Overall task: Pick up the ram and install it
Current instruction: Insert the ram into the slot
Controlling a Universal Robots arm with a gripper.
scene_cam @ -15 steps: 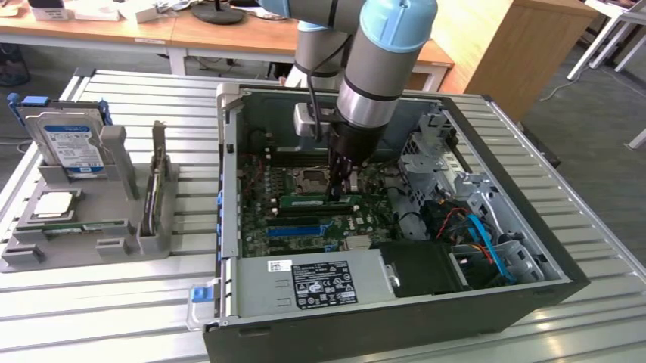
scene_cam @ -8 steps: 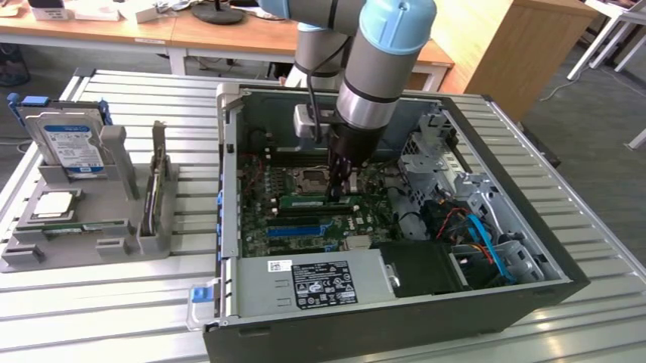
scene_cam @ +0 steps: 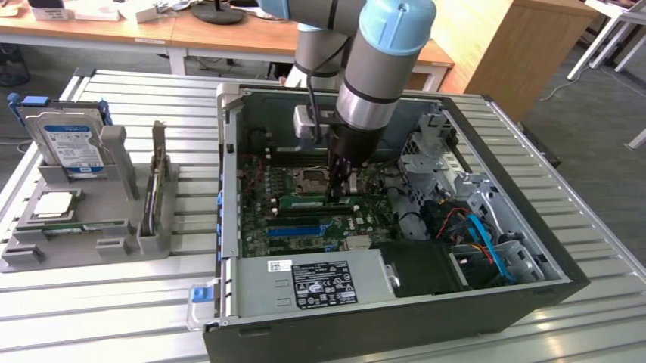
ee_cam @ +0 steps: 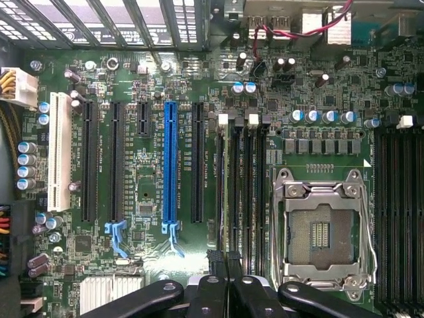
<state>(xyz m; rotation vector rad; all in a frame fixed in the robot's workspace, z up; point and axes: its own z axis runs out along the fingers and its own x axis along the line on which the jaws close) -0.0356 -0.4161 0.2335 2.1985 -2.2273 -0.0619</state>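
Green ram: sits on edge, lengthwise along a memory slot inside the case, just beside the socket.
Pincer: jaws drawn narrow, almost together. The tip is down at the ram's end toward the exterior view's right. Whether it pinches the stick or only rests on its top edge cannot be told.
Pincer, wrist view: dark fingers meet over the black slots.
Black slots: long and side by side, between the blue slot and the socket.
Socket: silver frame around a bare contact field.
Blue slot: long, parallel to the black slots, with a blue clip at one end.
Board: green, crowded with capacitors and connectors.
Case: black, on its side with the open face up, resting on the surface.
Power unit: grey box with a black label, at the case's near edge.
Arm: grey and pale blue, reaching straight down into the case.
Surface: slatted pale metal.
Stand: grey holder at the exterior view's left, apart from the case.
Drive: upright in the stand.
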